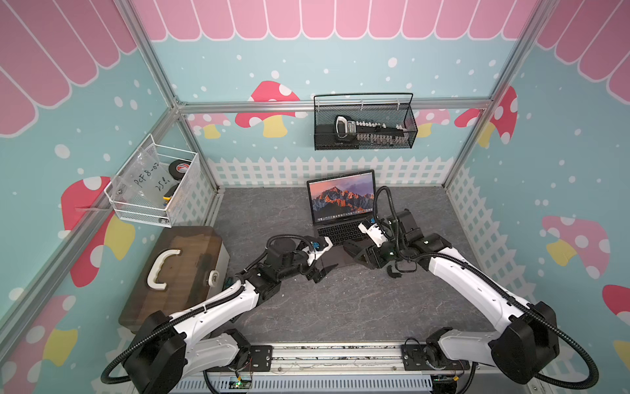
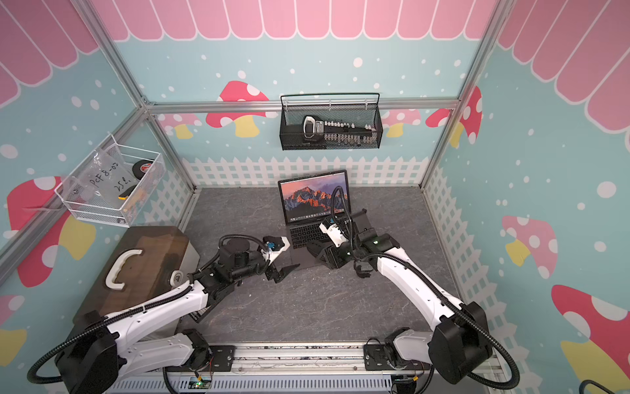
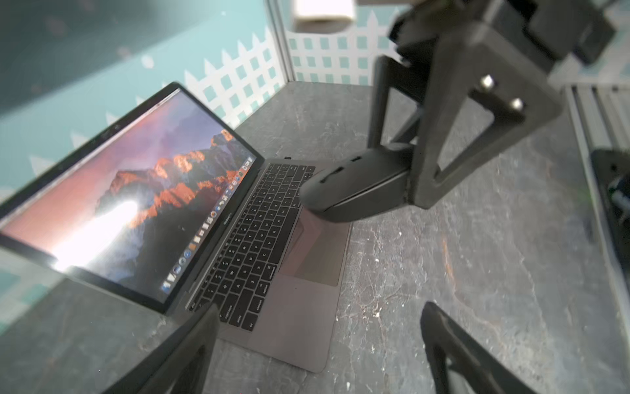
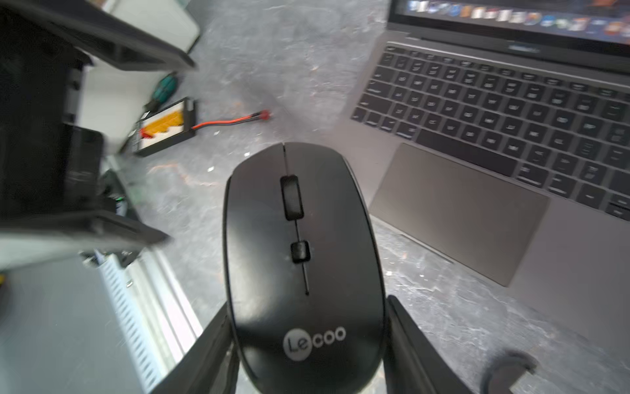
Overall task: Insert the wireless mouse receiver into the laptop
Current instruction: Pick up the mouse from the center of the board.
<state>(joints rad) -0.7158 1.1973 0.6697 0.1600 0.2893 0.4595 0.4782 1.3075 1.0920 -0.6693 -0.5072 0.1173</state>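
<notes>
On the rear wall, a black wire-mesh basket [image 1: 405, 134] holds a black-and-silver tool with a row of silver pieces [image 1: 344, 128]. On the left wall, a white wire basket [image 1: 143, 213] holds a clear handwritten plastic bag [image 1: 150, 177] and a black tape roll [image 1: 180, 169]. The slim dark-grey laptop [image 1: 341, 199] stands open at the middle of the grey bench's [image 1: 341, 307] rear edge. The right gripper [image 4: 306, 320] clamps a black oval computer mouse [image 4: 300, 211] above the laptop's front right part. The left gripper [image 1: 322, 271] gapes wide and empty beside its front left corner. The wireless mouse receiver is too small to pick out.
</notes>
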